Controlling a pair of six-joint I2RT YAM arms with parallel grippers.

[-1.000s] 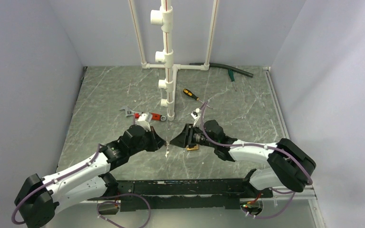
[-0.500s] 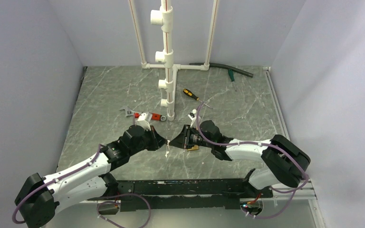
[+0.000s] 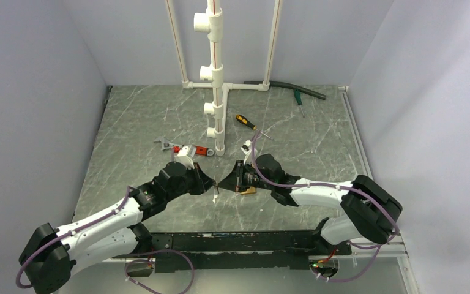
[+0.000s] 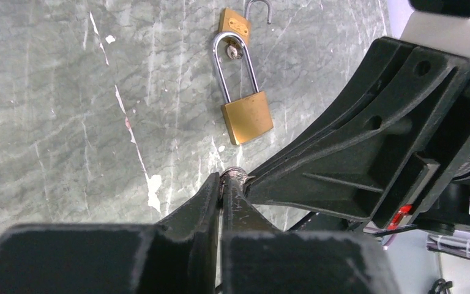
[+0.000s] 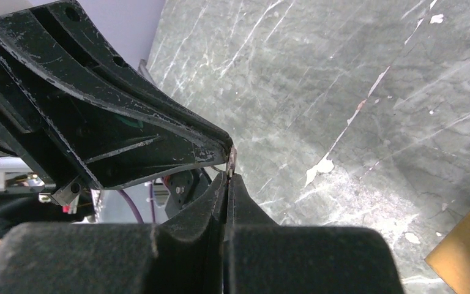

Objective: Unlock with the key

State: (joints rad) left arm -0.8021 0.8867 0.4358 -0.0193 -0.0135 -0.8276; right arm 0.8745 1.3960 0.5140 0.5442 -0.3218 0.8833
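Note:
The key (image 4: 240,174) is a small silver piece pinched at the tip of my shut left gripper (image 4: 222,177). My right gripper (image 5: 227,174) is also shut, and a thin sliver of the key (image 5: 232,158) sticks up from its tips. In the top view the two grippers meet tip to tip, left (image 3: 213,183) and right (image 3: 223,182), well above the table. The larger brass padlock (image 4: 248,117) lies flat with its shackle closed, just beyond the grippers. It also shows under the right wrist (image 3: 247,190) and at the right wrist view's corner (image 5: 465,254).
A smaller brass padlock (image 4: 234,23) with an open shackle lies past the larger one. A red-handled wrench (image 3: 183,149), a black-and-orange screwdriver (image 3: 248,124) and a white pipe stand (image 3: 219,92) are behind the grippers. A black hose (image 3: 294,89) lies at the back.
My right gripper has closed, its tips meeting the left gripper's tips at the key. The left arm has hardly moved.

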